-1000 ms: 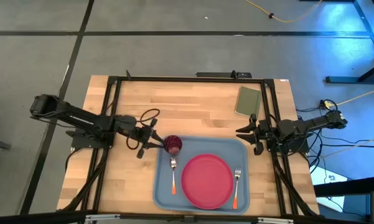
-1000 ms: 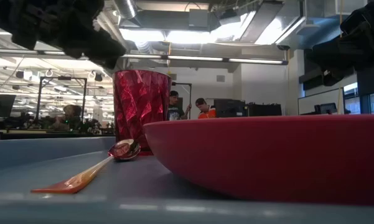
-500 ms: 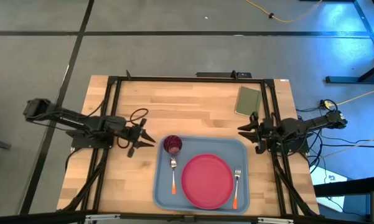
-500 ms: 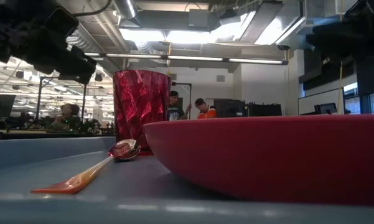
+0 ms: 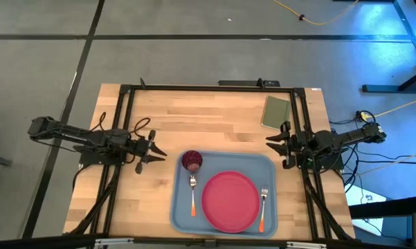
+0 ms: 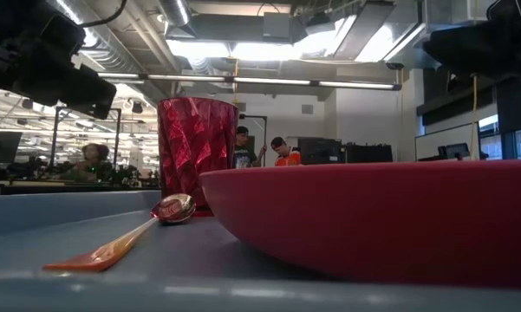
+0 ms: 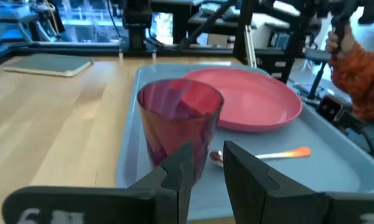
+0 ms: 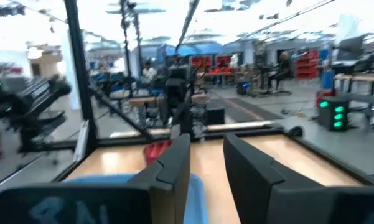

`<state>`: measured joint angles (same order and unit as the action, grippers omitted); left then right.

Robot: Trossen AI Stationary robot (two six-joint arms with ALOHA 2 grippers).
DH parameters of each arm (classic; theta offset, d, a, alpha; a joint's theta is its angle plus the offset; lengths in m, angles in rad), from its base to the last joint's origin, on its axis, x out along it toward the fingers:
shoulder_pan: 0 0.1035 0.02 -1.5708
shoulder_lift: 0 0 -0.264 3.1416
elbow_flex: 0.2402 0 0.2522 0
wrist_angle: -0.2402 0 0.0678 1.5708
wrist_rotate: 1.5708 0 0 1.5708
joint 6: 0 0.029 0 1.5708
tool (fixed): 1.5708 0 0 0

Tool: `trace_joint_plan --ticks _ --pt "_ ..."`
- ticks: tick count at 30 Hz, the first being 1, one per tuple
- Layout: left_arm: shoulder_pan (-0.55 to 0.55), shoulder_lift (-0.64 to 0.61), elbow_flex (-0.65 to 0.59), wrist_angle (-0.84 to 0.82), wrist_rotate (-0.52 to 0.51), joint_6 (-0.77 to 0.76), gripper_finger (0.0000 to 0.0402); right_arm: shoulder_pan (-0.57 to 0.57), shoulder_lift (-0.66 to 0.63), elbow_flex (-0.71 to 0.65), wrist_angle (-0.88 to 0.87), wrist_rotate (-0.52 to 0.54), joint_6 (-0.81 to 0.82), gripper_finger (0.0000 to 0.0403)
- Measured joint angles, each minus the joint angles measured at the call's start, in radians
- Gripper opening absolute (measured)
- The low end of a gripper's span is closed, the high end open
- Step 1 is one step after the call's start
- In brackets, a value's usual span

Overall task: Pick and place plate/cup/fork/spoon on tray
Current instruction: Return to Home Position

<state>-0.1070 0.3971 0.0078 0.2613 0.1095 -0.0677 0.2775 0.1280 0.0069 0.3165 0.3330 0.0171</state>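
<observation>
Evidently all items sit on tray (image 5: 181, 207): plate (image 5: 229, 201), cup (image 5: 192, 160), spoon (image 5: 192, 191), fork (image 5: 262, 205). Left gripper (image 5: 154, 151) jaws narrowly parted, empty (beside tray); right gripper (image 5: 273, 146) likewise. Advice: retreat level, avoid clipping cup.

plate (image 5: 229, 202), cup (image 5: 192, 160), fork (image 5: 262, 207), spoon (image 5: 192, 194) lie on tray (image 5: 182, 214).

Ceiling strip lights (image 6: 269, 48) are glaring white in the low view, while blue light is washing the floor at the high view's right. The right wrist view is blurring heavily.
</observation>
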Motion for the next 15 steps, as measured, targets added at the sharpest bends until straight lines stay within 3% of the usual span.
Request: trace_joint_plan --ticks 6,15 --pt "0.0 -0.132 0.0 -0.108 0.001 -0.002 0.0081 -0.001 -0.003 0.0 -0.004 0.027 -0.025 0.0102" --pt "0.0 -0.257 0.0 -0.228 -0.016 -0.008 0.0081 -0.001 -0.002 0.152 -0.331 0.059 0.009 0.0102"
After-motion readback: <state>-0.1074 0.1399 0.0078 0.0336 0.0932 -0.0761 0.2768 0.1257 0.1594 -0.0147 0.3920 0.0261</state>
